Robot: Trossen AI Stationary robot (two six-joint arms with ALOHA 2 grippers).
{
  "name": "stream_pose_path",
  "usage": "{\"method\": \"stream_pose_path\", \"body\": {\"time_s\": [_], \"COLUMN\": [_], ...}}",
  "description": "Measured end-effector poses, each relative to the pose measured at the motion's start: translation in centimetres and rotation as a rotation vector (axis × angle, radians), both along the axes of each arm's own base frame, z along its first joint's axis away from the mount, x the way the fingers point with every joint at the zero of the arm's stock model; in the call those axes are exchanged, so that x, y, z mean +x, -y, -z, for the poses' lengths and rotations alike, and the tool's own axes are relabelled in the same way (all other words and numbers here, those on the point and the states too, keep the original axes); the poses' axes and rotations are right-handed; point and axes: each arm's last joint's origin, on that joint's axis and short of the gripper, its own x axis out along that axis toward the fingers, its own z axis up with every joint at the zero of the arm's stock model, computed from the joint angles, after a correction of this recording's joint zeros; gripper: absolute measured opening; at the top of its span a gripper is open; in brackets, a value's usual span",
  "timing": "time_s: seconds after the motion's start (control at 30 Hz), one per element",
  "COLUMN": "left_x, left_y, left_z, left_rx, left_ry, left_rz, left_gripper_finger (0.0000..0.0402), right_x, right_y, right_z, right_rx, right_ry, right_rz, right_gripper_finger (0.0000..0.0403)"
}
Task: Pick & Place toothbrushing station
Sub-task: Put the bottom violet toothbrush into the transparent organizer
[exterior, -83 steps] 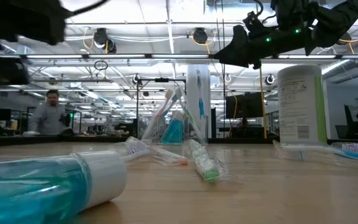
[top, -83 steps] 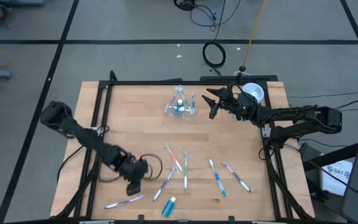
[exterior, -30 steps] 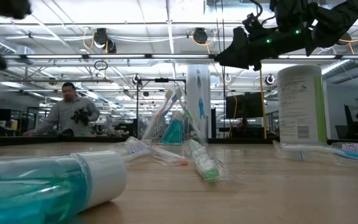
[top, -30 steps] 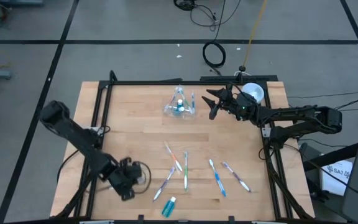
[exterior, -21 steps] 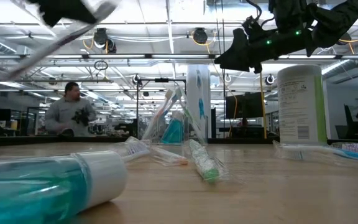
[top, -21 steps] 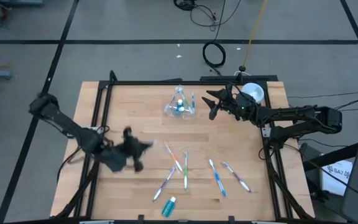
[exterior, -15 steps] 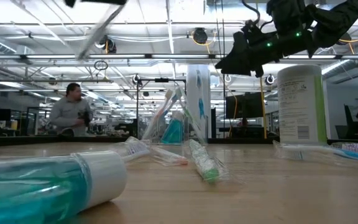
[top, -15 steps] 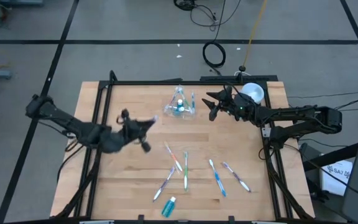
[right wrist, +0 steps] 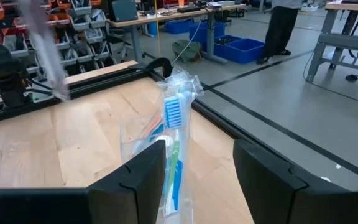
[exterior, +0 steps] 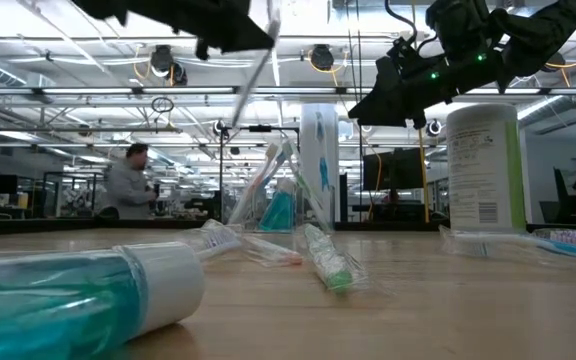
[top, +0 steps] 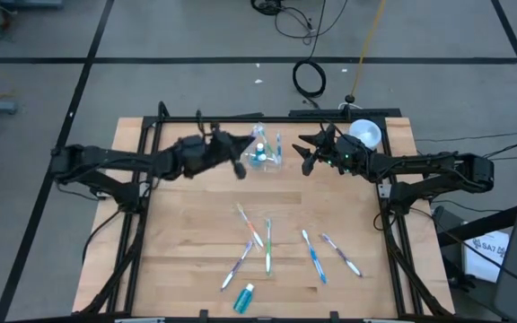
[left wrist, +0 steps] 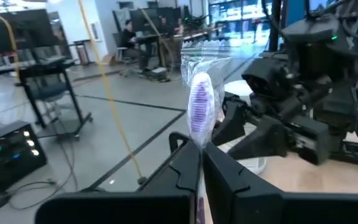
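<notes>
Near the front edge of the table [top: 178,269], a small bottle [top: 245,297] and loose toothbrushes [top: 267,247] lay. Farther back, the left gripper [top: 237,160] pinched a wrapped toothbrush [left wrist: 199,115] beside the clear holder [top: 260,149]. The right gripper [top: 307,148] hovered there with its jaws spread.

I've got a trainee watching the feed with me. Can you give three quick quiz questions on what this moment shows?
1. True or false: the left gripper is shut on a wrapped toothbrush.
2. Where is the right gripper? A) over the loose toothbrushes at the table's near edge; B) beside the clear holder at the far edge; C) off the table.
3. Fill in: the right gripper's fingers are ____.

Key: 1 true; 2 B; 3 open, with nothing between them.
</notes>
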Motion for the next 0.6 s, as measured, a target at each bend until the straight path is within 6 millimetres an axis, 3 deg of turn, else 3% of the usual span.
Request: {"method": "stream_pose_path", "body": {"time_s": [0.2,0.33,0.47,0.6], "left_x": [2.1,2.4,1.6,-0.9], "left_y": [-3.7,-4.7,-4.5,-4.9], "left_z": [2.7,3.0,4.1,5.3], "left_rx": [-0.027,-0.022,0.005,0.037], "left_ry": [0.034,0.101,0.142,0.258], "left_rz": [-0.017,-0.041,-0.075,-0.146], "left_gripper_finger": [0.0008,0.0004,0.0007,0.0003], "right_x": [0.0,0.0,0.0,-0.1], "right_y": [0.0,0.0,0.0,0.0], "right_z": [0.0,0.0,0.2,0.5], "right_rx": [0.000,0.000,0.008,0.019], "right_ry": [0.000,-0.001,-0.021,-0.053], "right_rz": [0.000,0.000,0.000,0.000], "right_gripper_finger": [0.0180,0.0180,0.0180,0.0180]}}
